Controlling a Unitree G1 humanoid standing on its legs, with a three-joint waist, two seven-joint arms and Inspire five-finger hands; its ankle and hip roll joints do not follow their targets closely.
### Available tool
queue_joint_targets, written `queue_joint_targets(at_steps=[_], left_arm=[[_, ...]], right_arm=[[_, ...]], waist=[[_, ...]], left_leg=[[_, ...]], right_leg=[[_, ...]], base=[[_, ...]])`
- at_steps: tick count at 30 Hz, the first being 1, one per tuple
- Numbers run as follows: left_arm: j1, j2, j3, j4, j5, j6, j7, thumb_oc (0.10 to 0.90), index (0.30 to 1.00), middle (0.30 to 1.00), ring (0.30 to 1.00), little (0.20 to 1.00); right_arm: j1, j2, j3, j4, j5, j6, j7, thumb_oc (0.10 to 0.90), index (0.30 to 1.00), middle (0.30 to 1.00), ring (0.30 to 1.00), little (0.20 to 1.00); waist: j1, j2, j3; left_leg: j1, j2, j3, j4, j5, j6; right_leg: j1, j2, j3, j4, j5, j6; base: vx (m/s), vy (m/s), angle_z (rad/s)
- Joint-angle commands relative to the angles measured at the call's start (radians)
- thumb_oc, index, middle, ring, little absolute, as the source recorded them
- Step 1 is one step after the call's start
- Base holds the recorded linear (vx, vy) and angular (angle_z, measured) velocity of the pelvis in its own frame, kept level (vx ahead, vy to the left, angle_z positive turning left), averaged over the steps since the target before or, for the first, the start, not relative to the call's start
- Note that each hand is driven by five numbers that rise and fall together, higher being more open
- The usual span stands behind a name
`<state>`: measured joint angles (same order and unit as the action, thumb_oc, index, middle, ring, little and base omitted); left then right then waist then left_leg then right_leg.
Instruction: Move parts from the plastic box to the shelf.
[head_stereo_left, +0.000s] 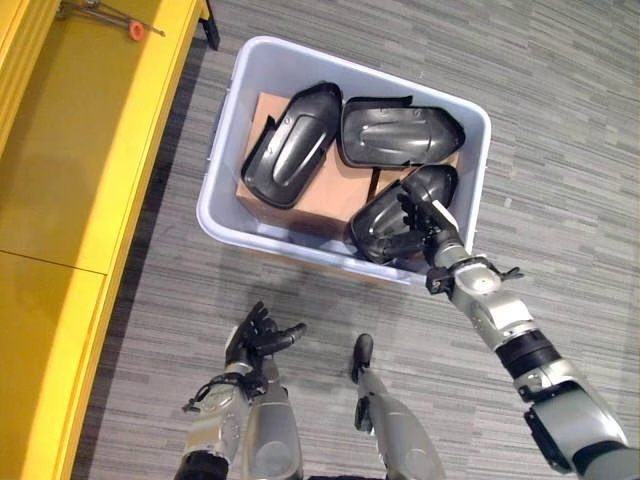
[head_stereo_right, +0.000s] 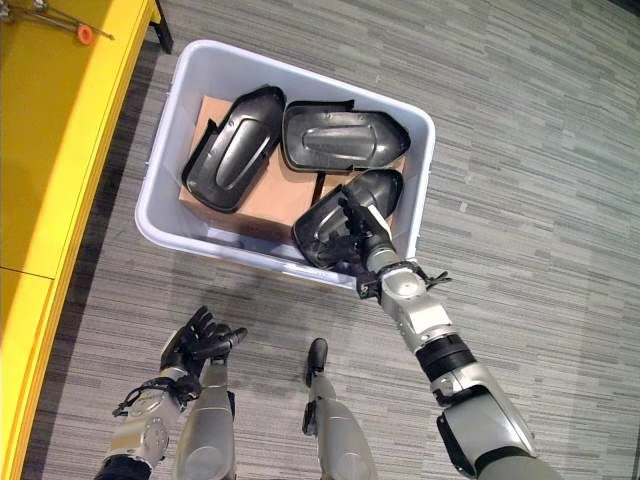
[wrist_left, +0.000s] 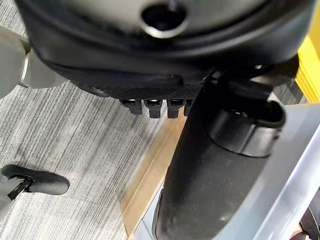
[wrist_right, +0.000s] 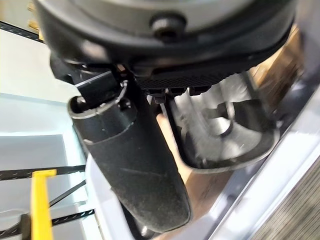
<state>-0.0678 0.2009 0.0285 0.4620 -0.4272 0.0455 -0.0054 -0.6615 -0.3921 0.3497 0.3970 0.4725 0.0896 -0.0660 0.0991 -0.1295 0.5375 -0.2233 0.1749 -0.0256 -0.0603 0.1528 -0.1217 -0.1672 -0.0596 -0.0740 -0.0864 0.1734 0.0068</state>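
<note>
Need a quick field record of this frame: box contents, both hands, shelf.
container: plastic box on the floor, cardboard lining its bottom
contents: three black parts; left part, upper right part, near part
right hand: right hand inside the box, fingers open over the near part
left hand: left hand low over the floor short of the box, fingers relaxed, holding nothing
shelf: yellow shelf to the robot's left, small tool with an orange tip on it

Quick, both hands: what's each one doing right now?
Left hand: open, holding nothing, hanging over the floor beside the plastic box.
Right hand: in the box, fingers open over the nearest black part.
</note>
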Motion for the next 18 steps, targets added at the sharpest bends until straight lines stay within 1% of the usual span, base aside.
queue_joint_targets(at_steps=[1, 3, 4, 6, 7, 8, 10, 11, 13, 18], left_arm=[[0.019, 0.002, -0.019, -0.084, -0.018, -0.025, -0.001, 0.900, 1.000, 1.000, 1.000, 1.000], [0.017, 0.003, -0.026, -0.077, -0.017, -0.024, -0.002, 0.900, 1.000, 1.000, 1.000, 1.000], [0.013, 0.005, -0.030, -0.073, -0.018, -0.025, 0.000, 0.900, 1.000, 1.000, 1.000, 1.000], [0.013, 0.004, -0.031, -0.076, -0.019, -0.024, 0.000, 0.900, 1.000, 1.000, 1.000, 1.000], [0.013, 0.004, -0.031, -0.076, -0.019, -0.024, 0.000, 0.900, 1.000, 1.000, 1.000, 1.000], [0.013, 0.004, -0.033, -0.072, -0.016, -0.024, 0.001, 0.900, 1.000, 1.000, 1.000, 1.000], [0.015, 0.002, -0.034, -0.069, -0.017, -0.027, 0.002, 0.900, 1.000, 1.000, 1.000, 1.000], [0.015, 0.003, -0.034, -0.069, -0.017, -0.027, 0.002, 0.900, 1.000, 1.000, 1.000, 1.000], [0.017, -0.002, -0.035, -0.071, -0.017, -0.028, 0.007, 0.900, 1.000, 1.000, 1.000, 1.000], [0.013, -0.013, -0.025, -0.073, -0.012, -0.030, 0.017, 0.900, 1.000, 1.000, 1.000, 1.000]], right_arm=[[-0.107, -0.044, -0.041, -0.109, 0.014, -0.096, 0.012, 0.900, 1.000, 1.000, 1.000, 1.000], [-0.120, -0.032, -0.046, -0.091, 0.017, -0.096, 0.005, 0.900, 1.000, 1.000, 1.000, 1.000], [-0.140, 0.000, -0.058, -0.074, 0.019, -0.095, -0.005, 0.900, 1.000, 1.000, 1.000, 1.000], [-0.149, 0.028, -0.076, -0.064, 0.020, -0.093, -0.016, 0.900, 1.000, 1.000, 1.000, 1.000], [-0.149, 0.028, -0.076, -0.064, 0.020, -0.093, -0.016, 0.900, 1.000, 1.000, 1.000, 1.000], [-0.162, 0.061, -0.101, -0.043, 0.027, -0.094, -0.028, 0.900, 1.000, 1.000, 1.000, 1.000], [-0.185, 0.096, -0.140, -0.010, 0.038, -0.096, -0.051, 0.900, 1.000, 1.000, 1.000, 1.000], [-0.186, 0.097, -0.140, -0.009, 0.038, -0.096, -0.050, 0.900, 1.000, 1.000, 1.000, 1.000], [-0.220, 0.123, -0.196, 0.035, 0.025, -0.100, -0.089, 0.900, 1.000, 1.000, 1.000, 1.000], [-0.229, 0.150, -0.273, 0.075, -0.022, -0.101, -0.141, 0.900, 1.000, 1.000, 1.000, 1.000]], waist=[[-0.005, 0.030, -0.018], [-0.005, 0.031, -0.018], [-0.003, 0.034, -0.018], [-0.002, 0.036, -0.018], [-0.002, 0.036, -0.018], [0.001, 0.037, -0.018], [0.002, 0.038, -0.018], [0.002, 0.037, -0.018], [0.001, 0.041, -0.018], [-0.003, 0.051, -0.018]], left_leg=[[0.141, 0.010, 0.025, -0.027, -0.089, 0.058], [0.140, 0.009, 0.025, -0.027, -0.088, 0.058], [0.136, 0.009, 0.025, -0.027, -0.087, 0.058], [0.132, 0.009, 0.023, -0.027, -0.085, 0.058], [0.132, 0.009, 0.023, -0.027, -0.085, 0.058], [0.127, 0.008, 0.021, -0.027, -0.083, 0.057], [0.124, 0.009, 0.022, -0.026, -0.081, 0.057], [0.123, 0.009, 0.022, -0.026, -0.081, 0.057], [0.112, 0.009, 0.021, -0.025, -0.078, 0.057], [0.092, 0.008, 0.019, -0.024, -0.072, 0.057]], right_leg=[[0.076, -0.116, 0.009, -0.001, -0.068, -0.004], [0.076, -0.116, 0.007, -0.001, -0.068, -0.004], [0.073, -0.115, 0.007, -0.001, -0.068, -0.005], [0.071, -0.116, 0.006, -0.001, -0.068, -0.005], [0.071, -0.116, 0.006, -0.001, -0.068, -0.005], [0.068, -0.116, 0.006, -0.001, -0.069, -0.006], [0.064, -0.116, 0.006, -0.001, -0.069, -0.006], [0.064, -0.116, 0.006, -0.001, -0.069, -0.006], [0.056, -0.116, 0.006, -0.001, -0.071, -0.007], [0.042, -0.120, 0.005, -0.001, -0.070, -0.008]], base=[[0.00, 0.000, 0.00], [0.00, 0.000, 0.00], [0.00, 0.000, 0.00], [0.00, 0.000, 0.00], [0.00, 0.000, 0.00], [0.00, 0.000, 0.00], [0.00, 0.000, 0.00], [0.00, 0.000, 0.00], [0.00, 0.000, 0.00], [0.00, 0.000, 0.00]])
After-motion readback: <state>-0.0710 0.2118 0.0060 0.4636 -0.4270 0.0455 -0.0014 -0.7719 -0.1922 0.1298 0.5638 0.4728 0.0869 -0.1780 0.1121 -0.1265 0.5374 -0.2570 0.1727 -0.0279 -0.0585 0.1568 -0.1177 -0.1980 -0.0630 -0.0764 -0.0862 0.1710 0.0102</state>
